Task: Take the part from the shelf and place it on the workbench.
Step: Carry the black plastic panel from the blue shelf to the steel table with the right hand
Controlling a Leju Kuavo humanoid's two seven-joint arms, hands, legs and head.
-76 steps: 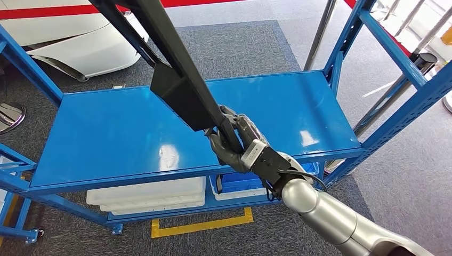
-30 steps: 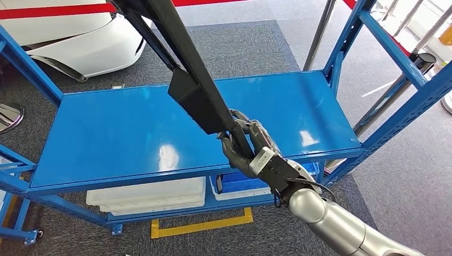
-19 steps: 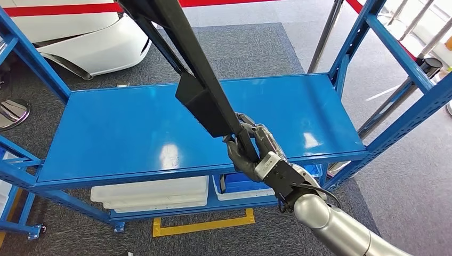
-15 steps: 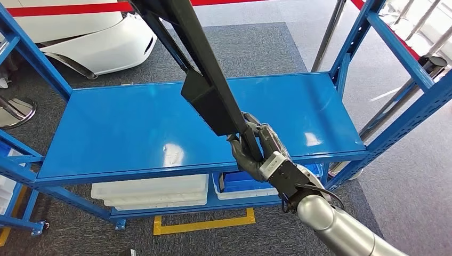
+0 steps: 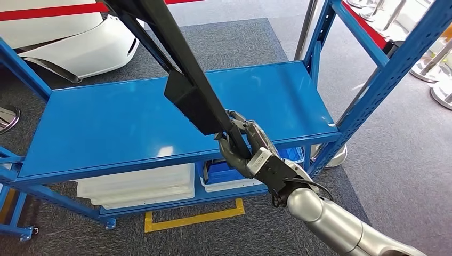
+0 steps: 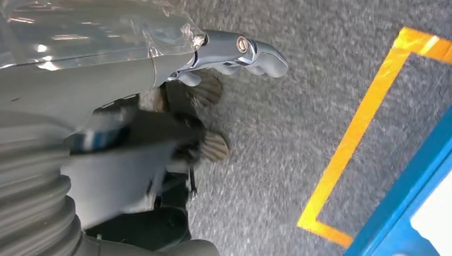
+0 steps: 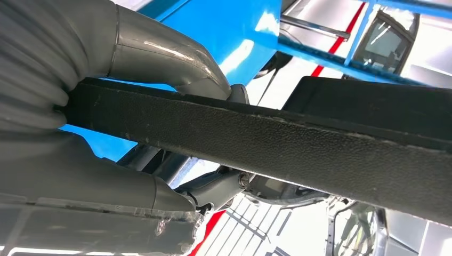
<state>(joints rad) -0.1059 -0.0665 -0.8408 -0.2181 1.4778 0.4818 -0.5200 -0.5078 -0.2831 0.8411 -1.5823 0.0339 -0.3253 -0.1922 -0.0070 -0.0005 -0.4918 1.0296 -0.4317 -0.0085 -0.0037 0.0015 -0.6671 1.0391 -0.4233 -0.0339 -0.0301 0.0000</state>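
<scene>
The part [image 5: 186,80] is a long black bar with a boxy black block partway along it. It slants up and to the left over the blue shelf board [image 5: 106,128], clear of the surface. My right hand [image 5: 242,146] grips its lower end at the shelf's front edge. In the right wrist view the bar [image 7: 298,144] crosses the picture, with my right hand [image 7: 106,176] wrapped around it. My left hand [image 6: 202,106] hangs over grey carpet, holding nothing, its fingers apart.
A blue upright post [image 5: 384,74] of the shelf stands close on the right. On the lower tier sit a white tray [image 5: 138,186] and a blue bin [image 5: 218,173]. Yellow tape [image 5: 192,217] marks the floor. A white car body [image 5: 69,42] lies behind the shelf.
The whole picture has shifted left, so the camera has moved. My right hand keeps its grip on the bar, now held slightly nearer the shelf's front edge.
</scene>
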